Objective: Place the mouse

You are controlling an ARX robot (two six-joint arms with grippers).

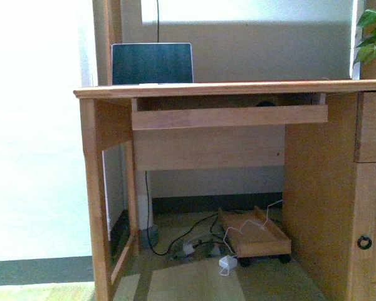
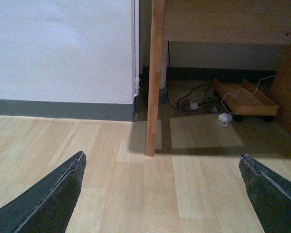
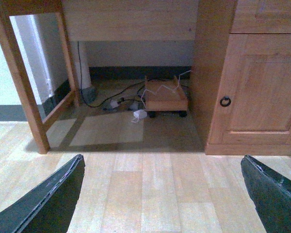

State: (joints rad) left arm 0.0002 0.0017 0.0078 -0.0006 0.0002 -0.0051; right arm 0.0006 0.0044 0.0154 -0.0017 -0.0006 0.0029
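Mouse (image 1: pixel 265 103): dark dome peeking over the keyboard tray (image 1: pixel 229 116) rail, right of frame centre, mostly hidden. Probably light, rigid and slick-shelled, so pinch across its flanks. Left gripper (image 2: pixel 161 158) and right gripper (image 3: pixel 161 159) are spread wide, empty.

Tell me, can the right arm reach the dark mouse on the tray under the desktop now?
Probably not easily. The mouse sits in the narrow slot between the desktop and the tray front, only its top showing. The right gripper, open, hangs low facing the floor.
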